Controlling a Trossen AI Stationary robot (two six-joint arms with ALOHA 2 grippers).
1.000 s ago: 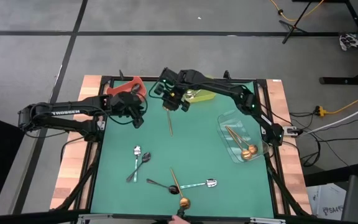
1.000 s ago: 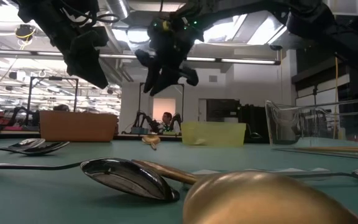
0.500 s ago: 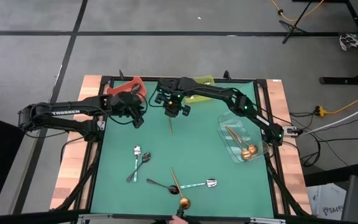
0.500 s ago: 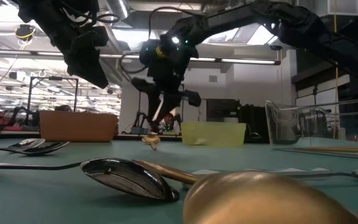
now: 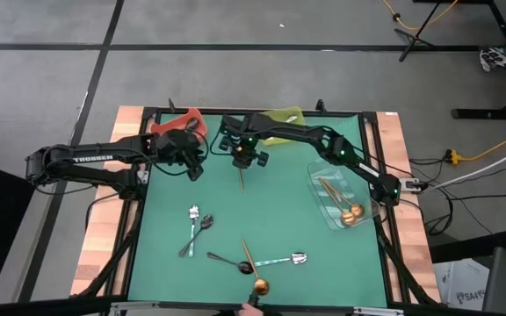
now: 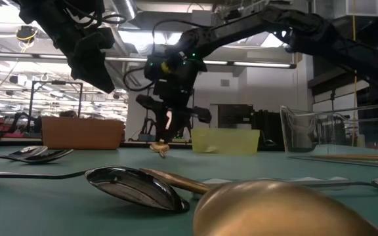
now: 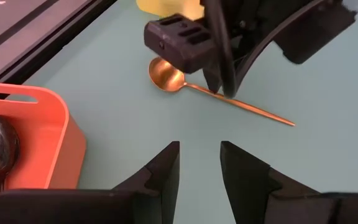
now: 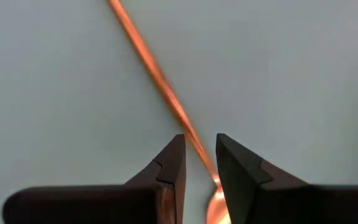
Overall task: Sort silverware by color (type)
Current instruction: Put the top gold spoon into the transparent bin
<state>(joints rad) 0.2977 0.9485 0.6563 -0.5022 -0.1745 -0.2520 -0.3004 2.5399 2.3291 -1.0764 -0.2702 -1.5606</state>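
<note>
Our right gripper (image 5: 242,161) hangs low over the far middle of the green surface (image 5: 279,219), its jaws parted narrowly astride the handle of a copper spoon (image 5: 241,175) that lies flat there; we cannot tell whether the fingers (image 8: 166,180) touch it. That spoon's bowl sits at the 12 o'clock end, close to the yellow bin (image 5: 284,117) on the far edge, and its handle runs toward 6 o'clock.

Our left gripper (image 5: 193,167) waits at 9 o'clock from the spoon, jaws a little apart and empty, just beside the red bin (image 5: 183,118), which holds something black.

At 3 o'clock the clear bin (image 5: 358,215) holds two copper spoons (image 5: 339,200) near the right edge. A silver spoon and a black one lie at 7 o'clock. By the near edge a black spoon (image 5: 227,261), a copper one (image 5: 251,265) and a silver one (image 5: 281,260) cross in a cluster.

The surface's middle, between the gripped spot, the clear bin and that cluster, lies open.
</note>
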